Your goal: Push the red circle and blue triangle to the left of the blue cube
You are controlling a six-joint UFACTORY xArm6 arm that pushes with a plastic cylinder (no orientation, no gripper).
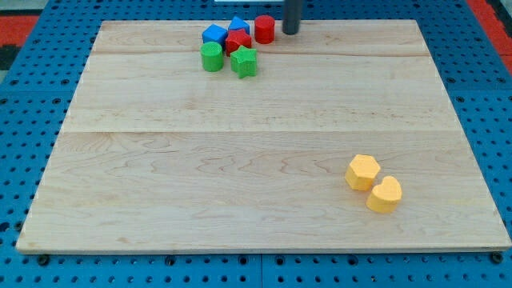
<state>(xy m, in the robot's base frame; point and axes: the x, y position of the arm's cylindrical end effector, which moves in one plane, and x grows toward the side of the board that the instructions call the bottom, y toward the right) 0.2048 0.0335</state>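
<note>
My tip (290,32) sits at the counter's (240,176) top edge, just right of the red circle (265,29), with no hand to spread or pinch. The blue triangle (238,25) crowds against the blue cube (214,34) there; two yellow blocks (374,183) sit near the bottom-right corner, and no writing shows.

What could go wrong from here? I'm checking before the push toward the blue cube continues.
My tip sits just right of the red circle, which borders a tight cluster. Pushing left may jam it into the blue triangle and red block, shoving the blue cube along too. The green cylinder and green block could get dragged. All sit near the board's top edge, so blocks might slide off.
</note>
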